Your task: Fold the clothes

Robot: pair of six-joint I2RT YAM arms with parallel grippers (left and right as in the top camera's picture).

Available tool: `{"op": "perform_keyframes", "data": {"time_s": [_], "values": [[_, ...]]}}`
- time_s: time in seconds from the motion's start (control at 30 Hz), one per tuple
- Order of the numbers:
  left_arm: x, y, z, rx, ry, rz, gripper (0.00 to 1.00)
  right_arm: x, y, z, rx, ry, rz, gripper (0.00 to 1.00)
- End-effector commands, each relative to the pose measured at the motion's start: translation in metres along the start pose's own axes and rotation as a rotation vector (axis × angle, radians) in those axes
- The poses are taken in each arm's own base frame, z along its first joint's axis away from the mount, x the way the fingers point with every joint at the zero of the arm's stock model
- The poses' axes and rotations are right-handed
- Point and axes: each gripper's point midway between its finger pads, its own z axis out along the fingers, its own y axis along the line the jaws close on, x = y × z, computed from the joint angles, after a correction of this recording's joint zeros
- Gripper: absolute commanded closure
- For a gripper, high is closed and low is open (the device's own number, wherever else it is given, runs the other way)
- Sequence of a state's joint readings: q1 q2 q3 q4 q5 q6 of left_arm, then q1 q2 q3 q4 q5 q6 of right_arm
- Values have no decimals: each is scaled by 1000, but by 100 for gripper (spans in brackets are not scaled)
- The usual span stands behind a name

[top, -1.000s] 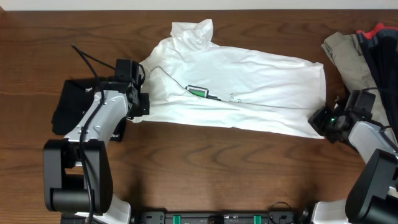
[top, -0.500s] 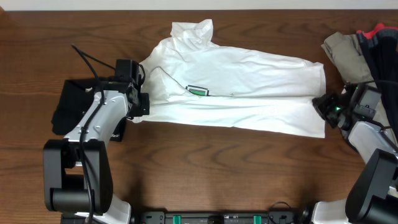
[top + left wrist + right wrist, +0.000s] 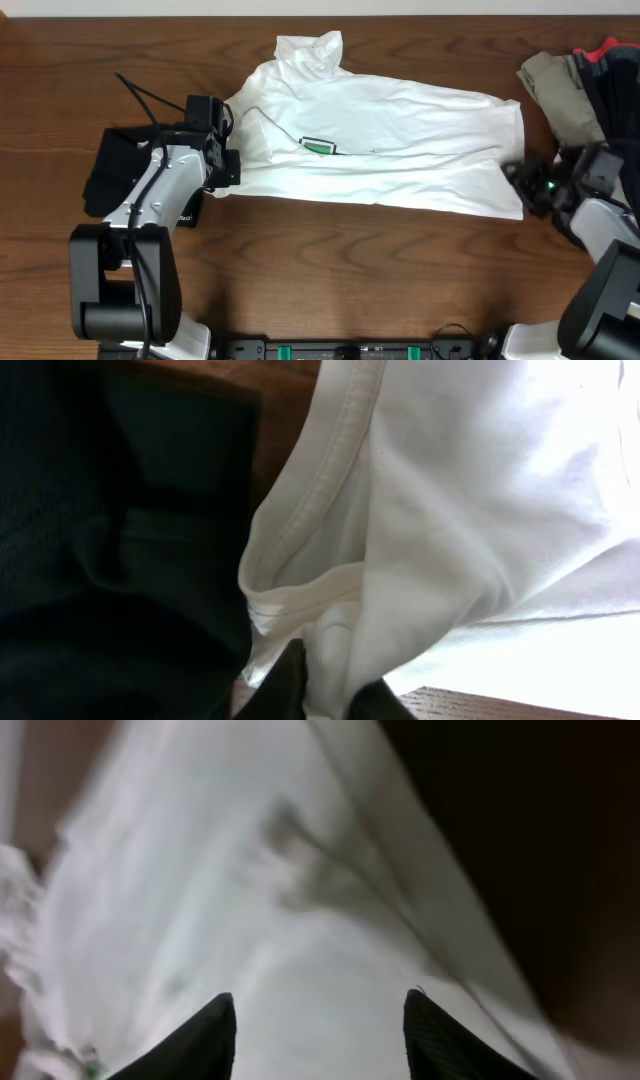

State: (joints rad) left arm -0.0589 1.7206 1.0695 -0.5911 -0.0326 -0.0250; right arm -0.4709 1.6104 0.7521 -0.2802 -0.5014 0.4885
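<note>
Left gripper [image 3: 332, 688] is pinching the left edge of the shirt [image 3: 400, 130]; right gripper [image 3: 318, 1038] is hovering open, needing a square grab on the right hem.

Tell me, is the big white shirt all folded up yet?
Not fully. The white shirt lies stretched long across the table, one flap lapped over, half covering its green print.

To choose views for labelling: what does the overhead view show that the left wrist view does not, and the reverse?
Only overhead: the whole shirt, its print, the khaki garment, the right claw. Only left wrist: the stitched hem close up, with cloth pinched in the left claw. Both: white shirt, black garment, table.
</note>
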Motion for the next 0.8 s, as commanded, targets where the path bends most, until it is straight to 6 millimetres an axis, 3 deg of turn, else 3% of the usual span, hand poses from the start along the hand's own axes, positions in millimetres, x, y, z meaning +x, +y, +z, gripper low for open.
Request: {"op": "perform_keyframes", "data": {"time_s": [0.0,0.17,0.47,0.57,0.67,0.77], "values": [[2,1,2,-3,9,8,85,11,-19,-9,30,68,-39,53],[2,1,2,-4,9,12,85,32,-64,-20,239,139,-8,55],[1,1,2,-3,6,12,84,29,-68,-9,283,84,-22,54],[1,1,2,-3,5,12,84,22,-60,-6,246,57,-16,66],[1,1,2,-4,7,12,86,22,-55,-5,217,57,-13,94],[3,1,2,-4,13,12,90,16,-65,-10,275,34,-7,99]]}}
